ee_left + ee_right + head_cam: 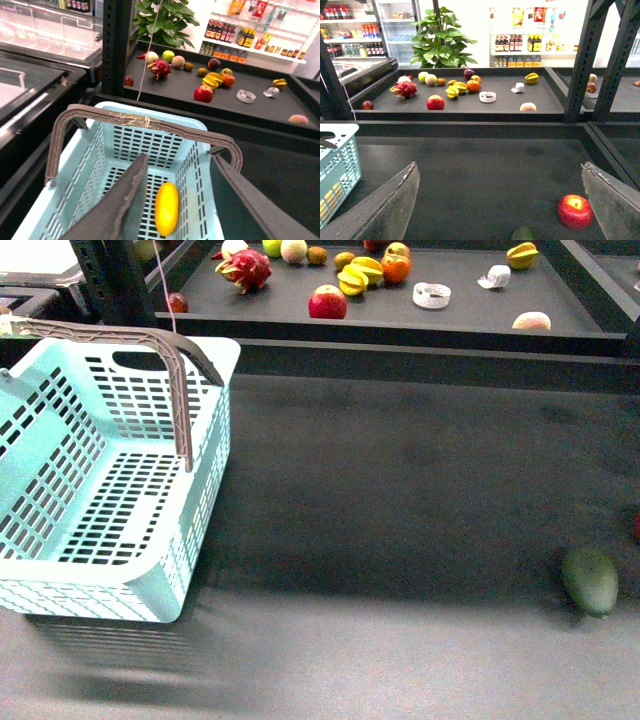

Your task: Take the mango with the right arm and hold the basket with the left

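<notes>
Already down in the basket, mango on its floor at near left; right gripper spread wide, left partly open, both holding nothing; unheld, could slide or tip if nudged.

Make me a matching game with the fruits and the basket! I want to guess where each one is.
Things:
1. mango
2. dark green fruit
3. dragon fruit
4. basket

Places:
A. on the far shelf with the other fruit
B. on the near dark surface, at the robot's left
C. inside the basket
D. on the near dark surface, at the robot's right

Pairs: 1-C, 2-D, 3-A, 4-B
</notes>
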Available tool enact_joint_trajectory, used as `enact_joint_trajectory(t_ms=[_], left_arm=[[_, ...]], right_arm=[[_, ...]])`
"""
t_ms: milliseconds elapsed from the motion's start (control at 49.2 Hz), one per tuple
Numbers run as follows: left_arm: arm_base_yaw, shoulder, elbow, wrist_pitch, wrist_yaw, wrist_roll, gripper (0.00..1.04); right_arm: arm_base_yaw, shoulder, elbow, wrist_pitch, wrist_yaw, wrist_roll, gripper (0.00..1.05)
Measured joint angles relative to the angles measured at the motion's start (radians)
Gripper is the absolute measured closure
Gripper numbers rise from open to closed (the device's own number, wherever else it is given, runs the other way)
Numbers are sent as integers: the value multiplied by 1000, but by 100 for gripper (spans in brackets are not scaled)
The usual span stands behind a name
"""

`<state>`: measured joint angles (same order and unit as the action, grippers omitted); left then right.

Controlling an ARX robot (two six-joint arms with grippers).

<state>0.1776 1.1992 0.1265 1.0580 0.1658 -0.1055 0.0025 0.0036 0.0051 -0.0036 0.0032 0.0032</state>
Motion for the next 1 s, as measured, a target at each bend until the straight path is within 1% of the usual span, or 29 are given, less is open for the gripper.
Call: enact_joint_trajectory(t_ms=[61, 102, 203, 366, 427, 488, 651, 997], left_arm=[[-17, -51, -20, -30, -11, 37, 74], [-32, -92, -35, -58, -20, 57, 83], [-55, -178, -61, -119, -44, 79, 101], [-90, -321, -91, -229, -85, 88, 101], [-141, -370, -99, -269, -151, 90, 101], [-173, -442, -106, -330, -158, 93, 101], [-176, -608, -106, -476, -166, 95, 101], [-176, -820, -106, -676, -166, 97, 101]], right_arm=[[0, 0, 0, 0, 0, 0, 8], [0, 0, 0, 0, 0, 0, 8], [0, 0, 0, 0, -1, 0, 8], [0, 0, 0, 0, -1, 0, 8], [0, 0, 0, 0, -1, 0, 8], [0, 0, 0, 0, -1, 0, 8], [0, 0, 0, 0, -1, 0, 8], [0, 0, 0, 0, -1, 0, 8]])
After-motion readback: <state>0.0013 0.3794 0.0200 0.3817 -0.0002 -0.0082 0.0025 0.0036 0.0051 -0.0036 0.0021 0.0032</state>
